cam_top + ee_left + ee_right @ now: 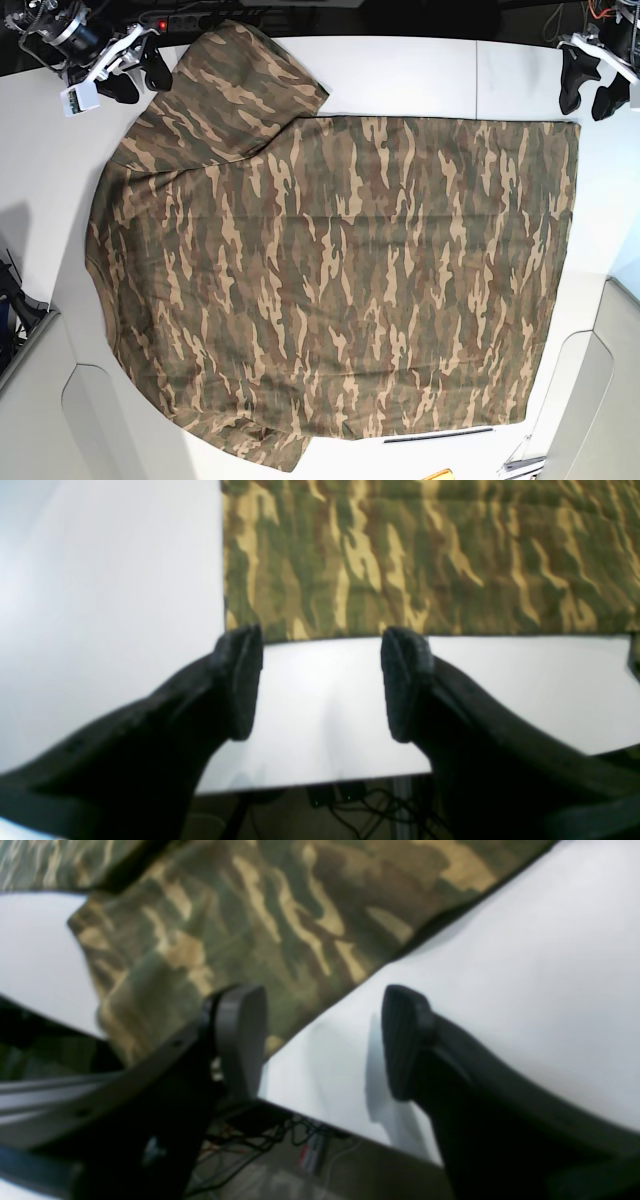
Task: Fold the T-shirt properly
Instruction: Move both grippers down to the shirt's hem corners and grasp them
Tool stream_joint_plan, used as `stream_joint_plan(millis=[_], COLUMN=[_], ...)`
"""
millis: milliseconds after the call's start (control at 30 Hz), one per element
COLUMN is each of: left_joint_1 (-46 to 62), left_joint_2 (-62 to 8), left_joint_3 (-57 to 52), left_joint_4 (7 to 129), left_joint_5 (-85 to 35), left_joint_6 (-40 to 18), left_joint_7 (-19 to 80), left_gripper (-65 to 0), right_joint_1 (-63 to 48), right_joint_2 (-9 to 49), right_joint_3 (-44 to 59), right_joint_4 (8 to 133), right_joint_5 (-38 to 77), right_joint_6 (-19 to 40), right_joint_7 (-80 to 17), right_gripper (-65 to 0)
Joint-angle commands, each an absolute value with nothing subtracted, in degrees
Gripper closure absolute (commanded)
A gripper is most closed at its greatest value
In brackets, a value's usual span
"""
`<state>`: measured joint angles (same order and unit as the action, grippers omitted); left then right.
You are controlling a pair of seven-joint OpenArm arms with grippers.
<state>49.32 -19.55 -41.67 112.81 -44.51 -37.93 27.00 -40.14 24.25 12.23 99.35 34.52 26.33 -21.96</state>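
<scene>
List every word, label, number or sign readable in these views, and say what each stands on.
None can be read.
T-shirt: camouflage print only, no lettering; no label shows.
White tag by the right pincer: too small to read.
Yellow item at the table edge: cut off, nothing legible.

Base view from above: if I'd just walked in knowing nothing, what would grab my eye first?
The big camouflage T-shirt, spread flat and covering most of the white table, with one sleeve pointing to the upper left corner. Next, the two dark grippers at the far corners: the right gripper beside that sleeve, the left gripper off the shirt's upper right corner, both open and holding nothing.
</scene>
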Motion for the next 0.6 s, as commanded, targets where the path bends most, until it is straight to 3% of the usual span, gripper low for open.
stream_joint_plan(millis=[0,567], left_joint_1=[49.3,36.6], left_joint_2=[-20.6,-25.1], left_joint_3=[-42.2,-36.1], left_joint_4=[113.0,93.3], left_joint_5=[-44.9,-45.5], left_joint_6=[-37.2,-36.4], left_joint_7=[25.8,25.8], left_gripper=[-39.8,-40.8], right_joint_1=[-40.3,-39.5], right_joint_2=[24.4,21.7], right_joint_3=[12.4,8.1], right_joint_4=[99.7,99.2], right_joint_5=[35.7,37.3], right_joint_6=[26.8,27.2], right_joint_7=[-21.1,-21.3], right_gripper=[-36.0,-36.0])
